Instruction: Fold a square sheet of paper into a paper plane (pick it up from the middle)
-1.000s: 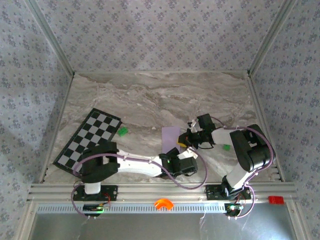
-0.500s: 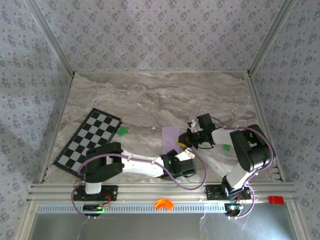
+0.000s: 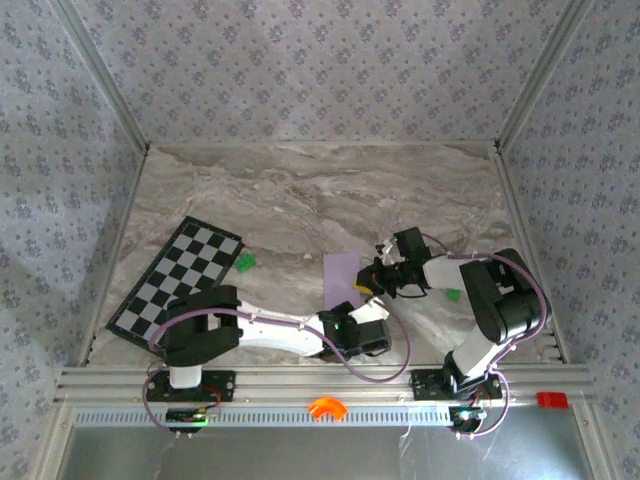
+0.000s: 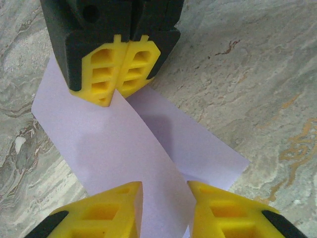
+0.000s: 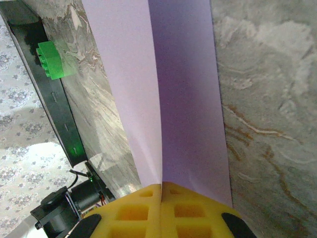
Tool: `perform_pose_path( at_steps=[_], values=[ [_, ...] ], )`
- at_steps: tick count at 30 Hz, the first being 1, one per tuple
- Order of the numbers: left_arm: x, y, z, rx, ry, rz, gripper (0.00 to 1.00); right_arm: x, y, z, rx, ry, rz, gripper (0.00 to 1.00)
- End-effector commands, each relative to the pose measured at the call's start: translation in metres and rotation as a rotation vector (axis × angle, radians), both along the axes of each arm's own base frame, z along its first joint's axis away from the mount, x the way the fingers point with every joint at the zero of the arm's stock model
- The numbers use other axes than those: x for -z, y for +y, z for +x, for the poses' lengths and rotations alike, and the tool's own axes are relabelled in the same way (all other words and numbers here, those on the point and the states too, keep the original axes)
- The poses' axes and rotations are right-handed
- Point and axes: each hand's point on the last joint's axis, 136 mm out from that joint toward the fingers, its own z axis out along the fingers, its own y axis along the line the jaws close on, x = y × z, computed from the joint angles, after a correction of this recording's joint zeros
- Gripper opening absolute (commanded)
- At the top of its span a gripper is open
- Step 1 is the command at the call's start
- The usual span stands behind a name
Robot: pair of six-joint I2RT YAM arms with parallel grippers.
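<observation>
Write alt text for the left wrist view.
A lilac paper sheet lies folded on a marbled table, its upper layer rising toward the camera. The right hand pinches its far edge; the yellow fingers of the left hand flank the near end.

The square sheet of paper [image 3: 342,274] is showing as a thin, plain pale lilac piece, creased lengthwise into a narrow rectangle. In the top view it is lying just off the middle of the marble tabletop [image 3: 300,195], toward 5 o'clock, with its long axis running from 12 to 6 o'clock. One panel is resting flat on the marble. The other is lifting off it as a smooth band, crossing the left wrist view from 11 toward 5 o'clock. The right gripper [image 4: 118,92] is pinching the upper end of that band, and its lower end is passing between the parted jaws of the left gripper [image 4: 166,194]. In the right wrist view the two panels are meeting along one long straight crease.
</observation>
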Motion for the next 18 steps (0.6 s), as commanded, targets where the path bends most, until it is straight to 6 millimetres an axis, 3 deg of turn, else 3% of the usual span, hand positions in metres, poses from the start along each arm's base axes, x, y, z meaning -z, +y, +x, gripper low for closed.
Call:
perform_pose_path(
  at_steps=[1,13,16,18],
  values=[
    [-0.011,-0.003,-0.002,-0.001,-0.004,-0.035,0.26,-0.003,0.0,0.002,0.004,0.018,0.007,0.06],
    [-0.01,-0.003,-0.002,-0.005,0.005,-0.043,0.04,-0.008,0.0,0.003,0.005,0.008,0.014,0.09],
    [-0.01,-0.004,-0.002,-0.008,0.023,-0.059,0.0,-0.014,0.0,0.003,0.004,-0.006,0.022,0.15],
    [-0.011,-0.004,-0.001,-0.017,0.055,-0.096,0.0,-0.018,-0.002,0.004,0.006,-0.023,0.021,0.24]
  ],
)
